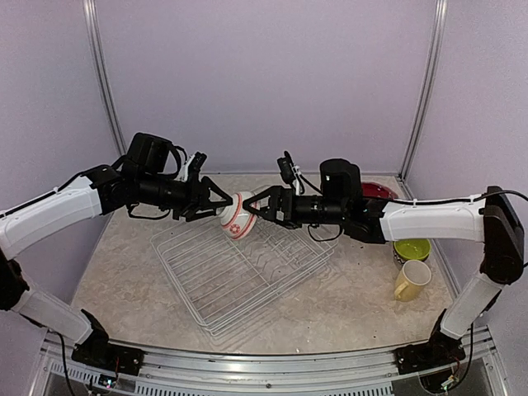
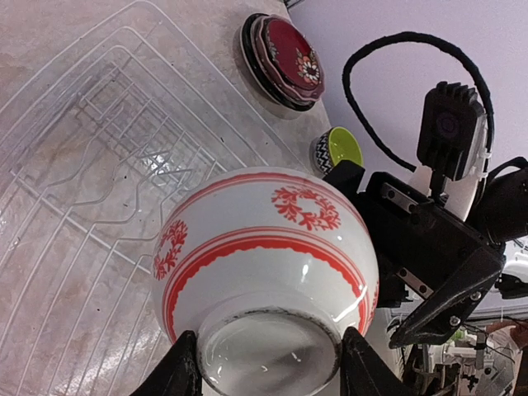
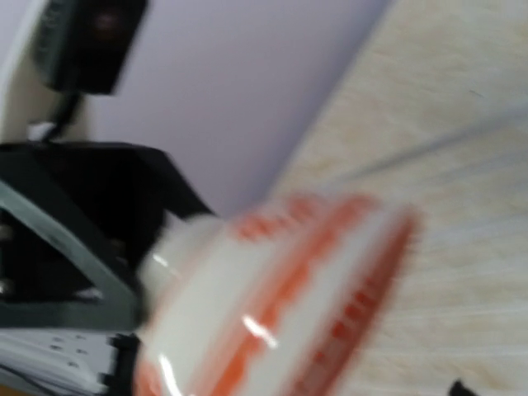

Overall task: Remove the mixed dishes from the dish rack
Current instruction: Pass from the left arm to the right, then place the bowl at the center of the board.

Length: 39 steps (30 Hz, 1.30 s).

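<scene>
The red-white bowl [image 1: 237,216] hangs in the air on its side above the far part of the white wire dish rack [image 1: 247,276]. My left gripper [image 1: 221,206] is shut on the bowl's foot ring; in the left wrist view my left gripper [image 2: 268,363] has one finger on each side of the bowl [image 2: 264,247]. My right gripper [image 1: 257,208] faces the bowl's rim from the right with its fingers spread. In the right wrist view the bowl [image 3: 280,297] is in the lower middle, blurred, and my own fingers do not show. The rack [image 2: 82,165] holds no dishes.
A dark red plate [image 1: 378,190] lies on a stack at the back right, also in the left wrist view [image 2: 285,58]. A lime green bowl [image 1: 411,247] and a pale yellow mug [image 1: 411,280] stand on the table to the right of the rack.
</scene>
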### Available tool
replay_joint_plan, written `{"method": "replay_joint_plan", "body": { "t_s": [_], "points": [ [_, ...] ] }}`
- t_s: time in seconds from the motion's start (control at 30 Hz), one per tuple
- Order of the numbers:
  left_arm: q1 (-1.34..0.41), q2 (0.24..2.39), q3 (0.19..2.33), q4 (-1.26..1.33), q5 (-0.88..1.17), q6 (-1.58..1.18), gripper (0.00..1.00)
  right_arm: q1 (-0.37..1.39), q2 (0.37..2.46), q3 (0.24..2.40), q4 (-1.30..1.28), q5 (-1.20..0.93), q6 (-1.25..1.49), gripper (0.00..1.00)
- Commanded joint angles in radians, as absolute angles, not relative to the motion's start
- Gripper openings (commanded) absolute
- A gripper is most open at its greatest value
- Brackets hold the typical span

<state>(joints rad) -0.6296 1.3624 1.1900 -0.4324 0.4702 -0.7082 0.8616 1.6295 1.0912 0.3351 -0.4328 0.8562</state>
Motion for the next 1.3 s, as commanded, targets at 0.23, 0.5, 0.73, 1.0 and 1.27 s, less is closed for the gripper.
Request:
{"method": "replay_joint_plan", "body": {
  "t_s": [0.23,0.5,0.73,1.0,1.27],
  "points": [
    [-0.620,1.357,1.167,-0.212,0.619,-0.811,0.23,0.881,1.675,1.037,0.761,-0.535,1.044,0.51],
    [-0.620,1.368,1.161,-0.179,0.648,-0.828,0.23,0.880,1.646,1.023,0.767,-0.533,1.040,0.18],
    [-0.620,1.358,1.140,-0.184,0.656,-0.811,0.34,0.880,1.590,1.023,0.653,-0.499,0.961,0.00],
    [-0.618,1.275,1.135,-0.309,0.545,-0.701,0.76,0.880,1.409,1.048,0.109,-0.231,0.685,0.00],
    [-0.617,1.223,1.146,-0.391,0.430,-0.595,0.92,0.881,1.175,0.987,-0.478,0.179,0.664,0.00]
  ]
}}
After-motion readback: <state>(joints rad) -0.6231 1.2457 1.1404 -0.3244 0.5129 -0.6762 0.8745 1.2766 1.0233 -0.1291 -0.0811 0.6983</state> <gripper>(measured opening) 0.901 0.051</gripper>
